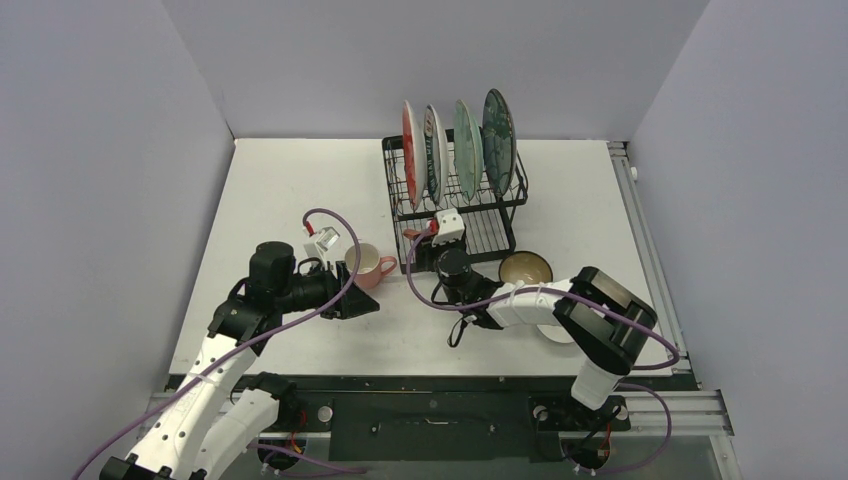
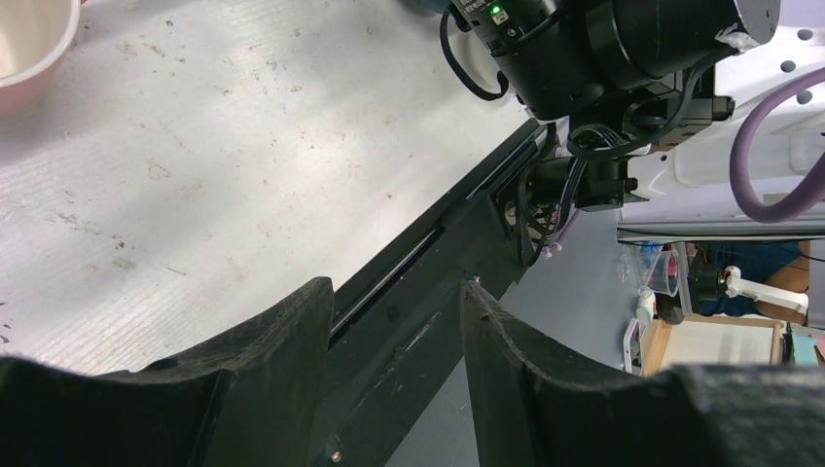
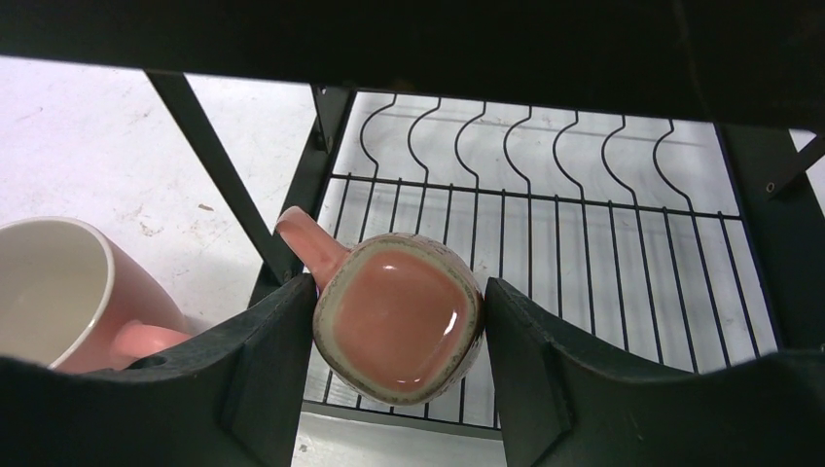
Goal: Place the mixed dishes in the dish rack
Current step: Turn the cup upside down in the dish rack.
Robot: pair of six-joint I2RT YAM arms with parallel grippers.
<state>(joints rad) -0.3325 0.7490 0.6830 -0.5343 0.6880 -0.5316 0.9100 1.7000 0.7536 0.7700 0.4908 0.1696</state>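
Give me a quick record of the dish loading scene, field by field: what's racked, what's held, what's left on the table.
Racked: four plates upright in the dish rack slots
Right tool: closed on orange-handled mug, over the rack's lower level
Left tool: open, empty, near pink mug
On table: pink mug, brown bowl

No text, label, brand, number or sign is legible on anything in view.
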